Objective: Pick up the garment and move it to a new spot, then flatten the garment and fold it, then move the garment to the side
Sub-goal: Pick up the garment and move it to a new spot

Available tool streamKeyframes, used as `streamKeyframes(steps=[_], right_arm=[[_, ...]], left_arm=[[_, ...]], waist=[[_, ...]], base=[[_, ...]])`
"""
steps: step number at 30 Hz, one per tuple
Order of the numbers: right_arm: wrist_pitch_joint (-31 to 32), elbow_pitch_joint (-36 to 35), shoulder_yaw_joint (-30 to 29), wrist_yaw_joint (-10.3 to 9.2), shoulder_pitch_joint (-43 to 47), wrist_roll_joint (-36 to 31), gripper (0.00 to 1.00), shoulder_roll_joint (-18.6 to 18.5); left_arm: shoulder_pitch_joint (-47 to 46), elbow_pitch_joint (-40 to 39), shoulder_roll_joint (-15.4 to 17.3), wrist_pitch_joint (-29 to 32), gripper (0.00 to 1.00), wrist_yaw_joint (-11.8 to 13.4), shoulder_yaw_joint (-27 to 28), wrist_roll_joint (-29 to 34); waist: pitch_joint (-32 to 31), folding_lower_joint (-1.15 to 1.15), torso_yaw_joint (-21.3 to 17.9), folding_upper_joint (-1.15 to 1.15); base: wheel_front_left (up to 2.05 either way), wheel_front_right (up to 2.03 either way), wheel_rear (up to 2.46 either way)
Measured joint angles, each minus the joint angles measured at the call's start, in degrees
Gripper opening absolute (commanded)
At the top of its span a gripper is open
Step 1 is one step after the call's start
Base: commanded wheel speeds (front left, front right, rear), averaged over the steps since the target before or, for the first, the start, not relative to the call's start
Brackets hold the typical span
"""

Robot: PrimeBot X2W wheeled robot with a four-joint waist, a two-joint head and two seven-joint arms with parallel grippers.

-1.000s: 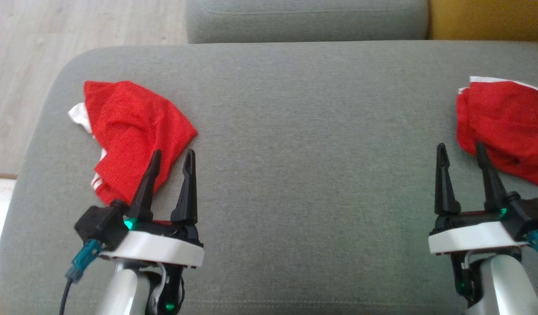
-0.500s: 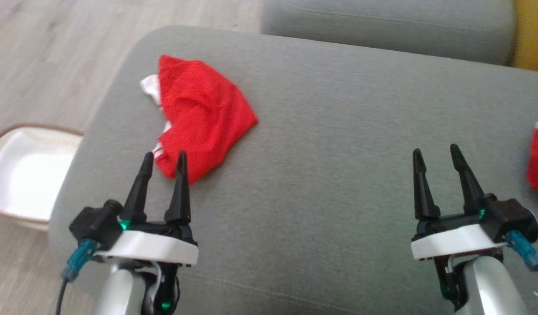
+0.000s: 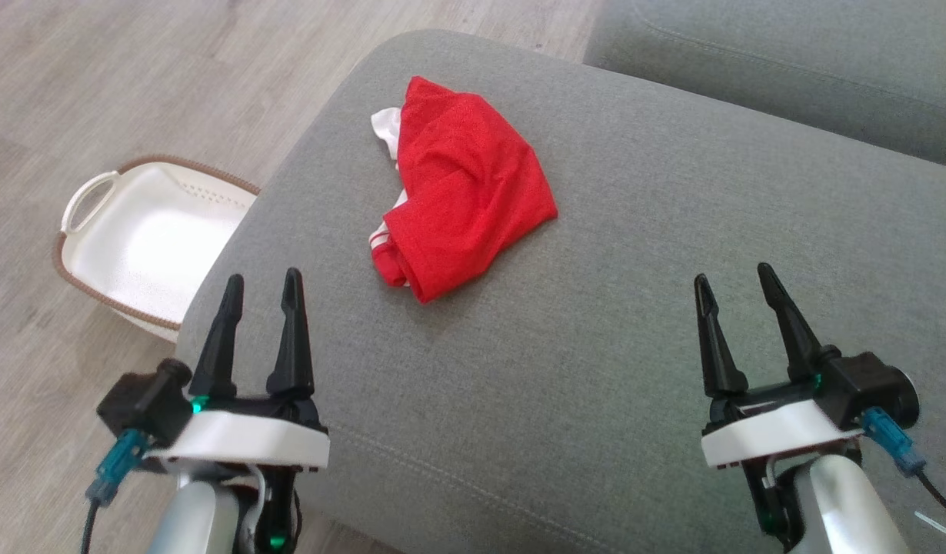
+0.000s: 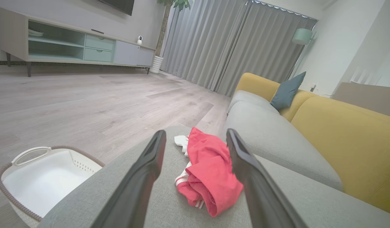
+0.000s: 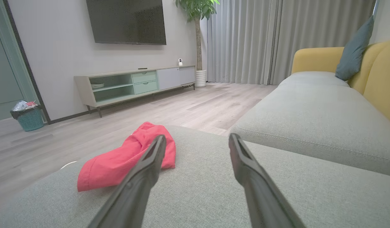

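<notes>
The garment, red with white trim, lies crumpled on the grey seat cushion, near its far left end. My left gripper hovers open over the cushion's left edge, nearer to me than the garment and left of it. In the left wrist view, the garment lies just ahead between the open left gripper's fingers. My right gripper is open above the bare cushion, well to the garment's right. The right wrist view has the garment ahead to the left of that gripper.
A white laundry basket with a brown rim stands on the wooden floor, against the cushion's left side. A second grey seat adjoins at the far right. Yellow sofa backs lie beyond it.
The head camera has swung to the left, bringing the basket into view and losing a second red garment at the right. My left gripper now stands left of the garment. Both grippers stay open.
</notes>
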Motion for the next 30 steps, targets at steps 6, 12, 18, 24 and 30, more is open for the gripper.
streamKeyframes(steps=[6, 12, 18, 24, 30], right_arm=[[0.3, 0.2, -0.1, 0.00, 0.0, -0.2, 1.00, 0.0], [0.5, -0.7, -1.6, 0.00, -0.2, -1.0, 1.00, 0.0], [2.0, -3.6, -5.4, 0.00, -1.3, -2.9, 1.00, 0.0], [3.9, -8.4, -9.4, 0.00, -4.7, -5.2, 1.00, 0.0], [5.9, -13.7, -12.8, 0.00, -7.4, -6.7, 1.00, 0.0]], left_arm=[[0.3, -0.2, 0.0, 0.0, 1.00, 0.2, 0.4, 0.0], [-0.2, 0.2, 0.0, 0.0, 1.00, -0.3, 2.0, 0.2], [-5.6, 3.1, -0.1, 0.0, 1.00, -3.5, 3.2, 2.6], [-15.9, 10.9, 0.7, 0.0, 1.00, -6.0, 4.2, 3.3], [-29.4, 21.9, 4.8, 4.5, 1.00, -7.3, 3.3, 1.3]], waist=[[0.6, 0.00, -0.2, 0.00], [2.3, 0.00, -1.9, 0.00], [5.9, 0.00, -3.9, 0.00], [11.3, 0.01, -6.0, 0.00], [17.1, 0.01, -8.4, 0.00]], base=[[0.00, 0.00, 0.00], [0.00, 0.00, 0.00], [0.00, 0.00, 0.00], [0.00, 0.00, 0.00], [0.00, 0.00, 0.00]])
